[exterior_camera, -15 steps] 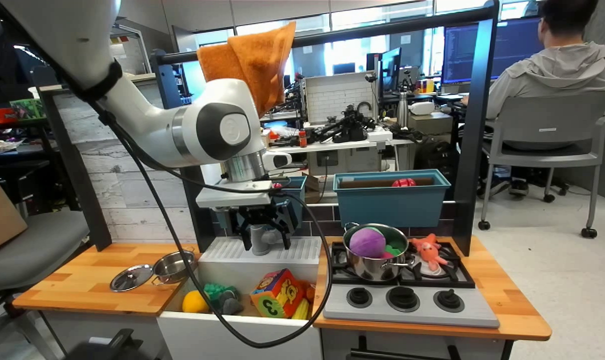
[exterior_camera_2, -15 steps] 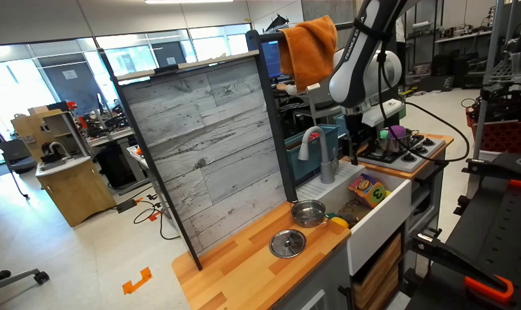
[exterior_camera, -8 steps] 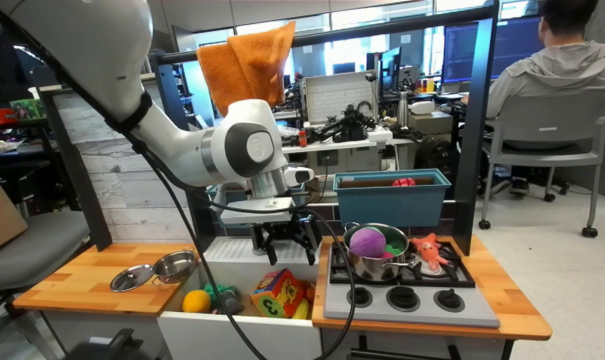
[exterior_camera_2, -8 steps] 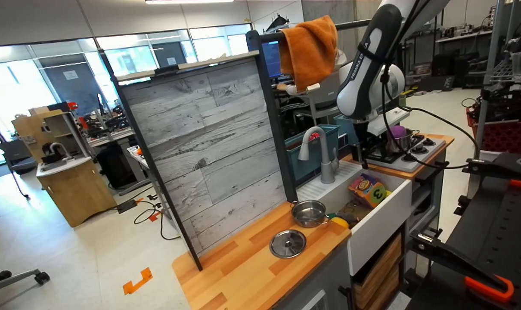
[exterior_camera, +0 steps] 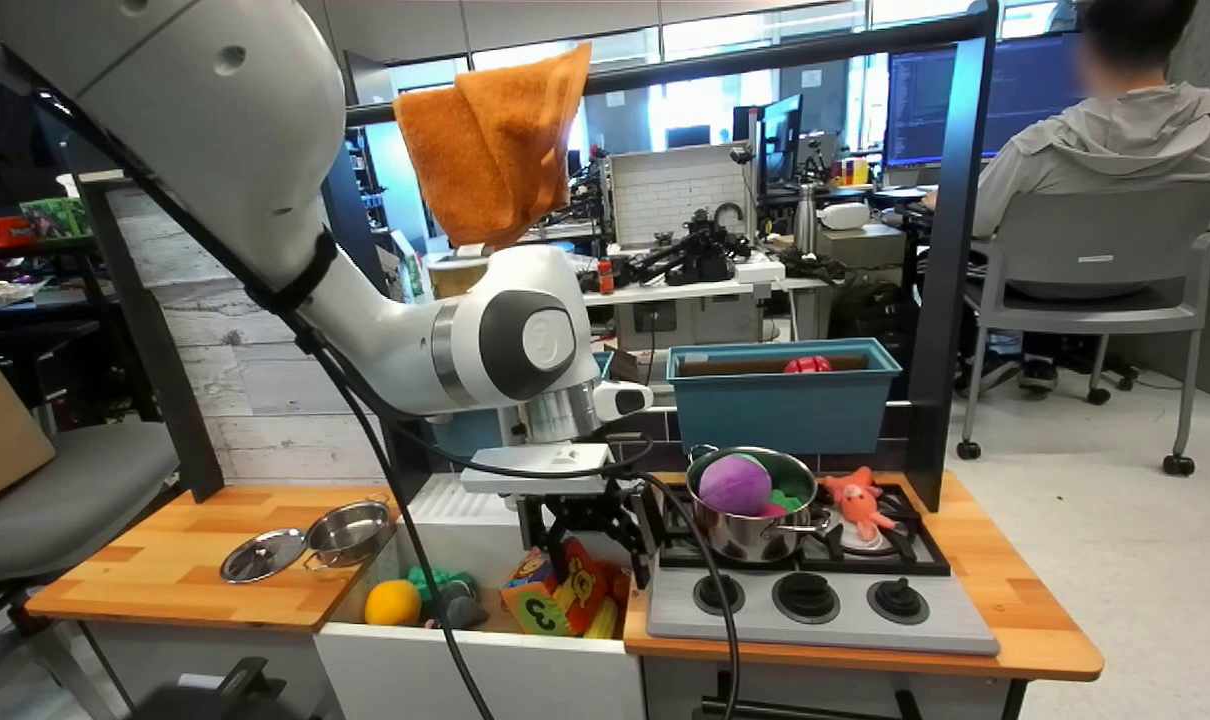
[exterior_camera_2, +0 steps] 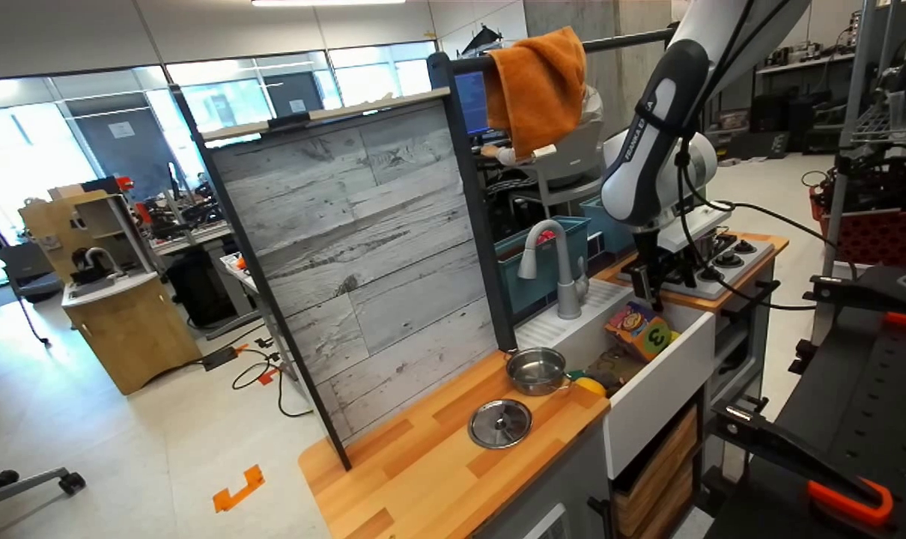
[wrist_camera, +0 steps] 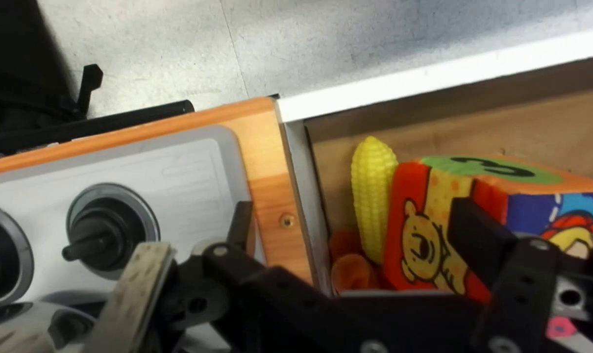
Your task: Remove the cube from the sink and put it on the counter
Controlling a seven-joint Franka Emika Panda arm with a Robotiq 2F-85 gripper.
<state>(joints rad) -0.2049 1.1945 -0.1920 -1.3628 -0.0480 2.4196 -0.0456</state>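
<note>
Plainly, the cube (exterior_camera: 555,611) lay tilted inside the sink (exterior_camera: 555,677), beside the toy corn (wrist_camera: 373,196). The jaws hung apart over the sink's edge, one side overlapping the cube in the wrist view.

White arm (exterior_camera: 225,150), dark joint cover (exterior_camera: 502,345) circling a pale round cap (exterior_camera: 547,338), silvery metal collars (exterior_camera: 563,415) gleaming, black strap (exterior_camera: 310,275), black cables (exterior_camera: 327,355) looping, FRANKA lettering (exterior_camera_2: 639,133) we are reading, black gripper (exterior_camera: 602,577) showing us its screw heads (wrist_camera: 220,251).
</note>
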